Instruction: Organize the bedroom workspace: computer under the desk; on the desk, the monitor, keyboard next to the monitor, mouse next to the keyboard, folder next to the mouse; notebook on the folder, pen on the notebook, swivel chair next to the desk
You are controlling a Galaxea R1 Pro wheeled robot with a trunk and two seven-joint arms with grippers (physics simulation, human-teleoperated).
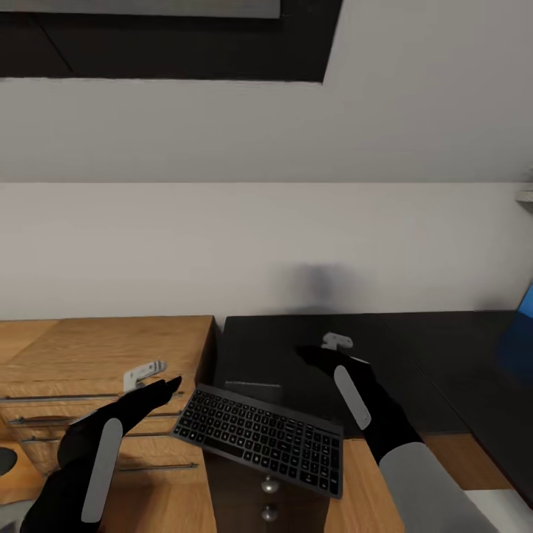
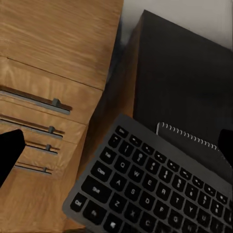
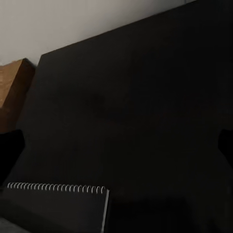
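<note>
The head camera is looking down from above over the table [image 1: 414, 355] and keyboard [image 1: 259, 438]. Both wrist cameras are viewing the table [image 2: 184, 82] [image 3: 131, 111] closely, sharing the notebook [image 2: 194, 145] [image 3: 58, 206].

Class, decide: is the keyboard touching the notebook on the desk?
Cannot tell. In the left wrist view the keyboard overlaps the notebook's near edge, but resting or hovering is unclear.

keyboard [image 1: 260, 438] + notebook [image 2: 194, 148] crowd desk [image 1: 414, 355] edge, rest open
</note>
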